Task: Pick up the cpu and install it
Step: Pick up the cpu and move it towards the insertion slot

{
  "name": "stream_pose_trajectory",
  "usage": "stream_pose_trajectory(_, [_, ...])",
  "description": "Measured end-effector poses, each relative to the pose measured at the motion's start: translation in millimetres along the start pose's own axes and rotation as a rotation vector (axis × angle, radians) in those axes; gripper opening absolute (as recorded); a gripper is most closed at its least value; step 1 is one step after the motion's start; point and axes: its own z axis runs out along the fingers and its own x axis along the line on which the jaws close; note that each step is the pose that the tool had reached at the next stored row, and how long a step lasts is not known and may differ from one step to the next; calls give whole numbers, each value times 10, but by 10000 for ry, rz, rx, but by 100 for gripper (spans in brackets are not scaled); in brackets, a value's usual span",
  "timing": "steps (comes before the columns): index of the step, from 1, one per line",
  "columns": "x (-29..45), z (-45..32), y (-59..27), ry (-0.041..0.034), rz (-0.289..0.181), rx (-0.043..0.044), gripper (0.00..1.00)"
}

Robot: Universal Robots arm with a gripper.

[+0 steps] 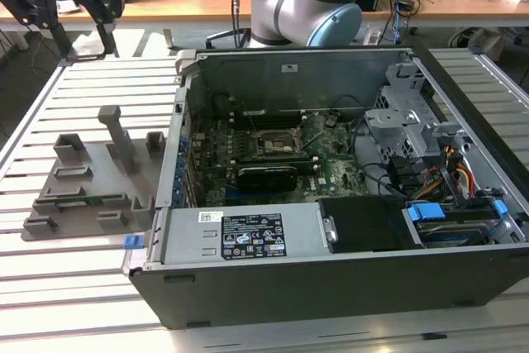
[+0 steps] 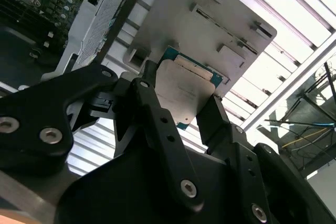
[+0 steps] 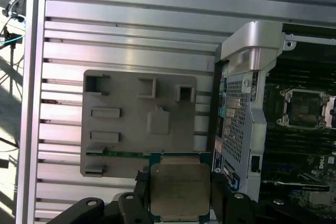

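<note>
The jaws are clamped on the cpu (image 3: pixel 179 191), a finger against each of two opposite edges, so its flat faces are free (a grip that suits setting it down level, I judge). It hangs between the jaws, above the slatted surface (image 3: pixel 105 35), with the grey holder tray (image 3: pixel 139 124) just beyond them and the open computer case (image 3: pixel 247 103) to one side. Its square top plate is dull silvery metal, edged by a thin green rim.

Open computer case (image 1: pixel 331 291) lying on the slatted metal table (image 1: pixel 78 291), motherboard up, dark socket frame (image 1: pixel 277 143) mid-board, silver power supply (image 1: pixel 240 237) along the near wall, and a grey moulded fixture (image 1: pixel 87 186) just beside the case on the exterior view's left.
</note>
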Motion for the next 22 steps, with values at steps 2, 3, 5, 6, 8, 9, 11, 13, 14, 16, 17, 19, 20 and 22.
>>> stream_pose_trajectory(2, [-60, 2, -5, 0, -1, 0, 55])
stream_pose_trajectory(3, [-115, 4, -9, 1, 0, -1, 55])
stream_pose_trajectory(5, [-171, 5, -14, 2, 1, 0, 55])
stream_pose_trajectory(6, [-191, 6, -15, 2, 0, 0, 55])
stream_pose_trajectory(8, [-244, 8, -20, 3, 0, 0, 55])
stream_pose_trajectory(9, [-260, 9, -21, 3, 0, 0, 55])
stream_pose_trajectory(11, [-342, 12, -27, 3, 0, -1, 55])
stream_pose_trajectory(13, [-405, 14, -32, 3, 0, 0, 55])
stream_pose_trajectory(14, [-424, 15, -34, 3, 0, -1, 55])
stream_pose_trajectory(16, [-465, 16, -37, 4, 0, 0, 55])
stream_pose_trajectory(17, [-500, 18, -40, 4, 0, -1, 55])
stream_pose_trajectory(19, [-566, 21, -45, 4, 0, -1, 55])
stream_pose_trajectory(20, [-595, 22, -47, 4, 1, -1, 55])
stream_pose_trajectory(22, [-644, 28, -51, 4, 0, -2, 55])
